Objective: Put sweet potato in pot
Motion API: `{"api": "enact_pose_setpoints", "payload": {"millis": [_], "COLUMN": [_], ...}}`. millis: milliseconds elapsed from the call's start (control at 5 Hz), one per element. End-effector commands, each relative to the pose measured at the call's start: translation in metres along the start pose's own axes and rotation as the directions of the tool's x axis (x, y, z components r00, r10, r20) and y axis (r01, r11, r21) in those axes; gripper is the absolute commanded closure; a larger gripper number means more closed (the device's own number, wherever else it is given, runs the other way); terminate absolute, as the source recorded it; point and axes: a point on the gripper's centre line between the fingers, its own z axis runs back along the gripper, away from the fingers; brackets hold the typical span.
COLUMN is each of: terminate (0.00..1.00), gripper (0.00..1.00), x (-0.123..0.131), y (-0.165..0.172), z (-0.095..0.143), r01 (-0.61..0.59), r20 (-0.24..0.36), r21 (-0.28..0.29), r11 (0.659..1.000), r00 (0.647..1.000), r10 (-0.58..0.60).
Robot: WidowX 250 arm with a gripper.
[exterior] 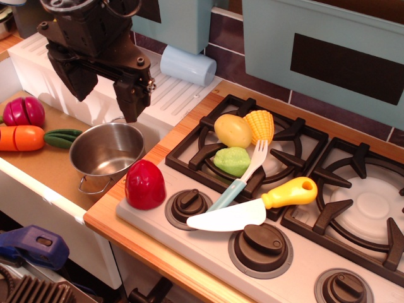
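The sweet potato (144,184) stands upright on the near left counter edge, just right of the empty pot (106,153). Farther back, above the pot, the gripper (106,100) hangs with jaws apart, holding nothing.

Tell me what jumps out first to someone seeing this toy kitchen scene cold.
The black robot gripper looms at the top left, hanging above the small shiny stainless-steel pot, which sits empty in the sink area. Right beside the pot, on the wooden counter edge, stands the glossy red dome-shaped sweet potato. On the stove, a white toy knife with a yellow handle lies across the front, near a pale yellow oval toy potato.
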Motion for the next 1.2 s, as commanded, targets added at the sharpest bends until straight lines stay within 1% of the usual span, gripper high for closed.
{"api": "enact_pose_setpoints", "payload": {"millis": [0,400,800,1000], "terminate": [0.0,0.0,0.0,0.0], "gripper": [0.0,0.0,0.0,0.0], "x": [0.0,-0.006,-0.018,-0.023], "y": [0.0,-0.009,-0.023,-0.027], "z": [0.0,-0.019,-0.039,-0.05], "r01": [0.0,0.021,0.023,0.031], "r20": [0.0,-0.018,0.003,0.027], "r21": [0.0,-0.066,-0.075,-0.078], "r11": [1.0,0.998,0.997,0.996], "r00": [1.0,1.0,1.0,0.999], "r10": [0.0,-0.022,-0.023,-0.029]}}
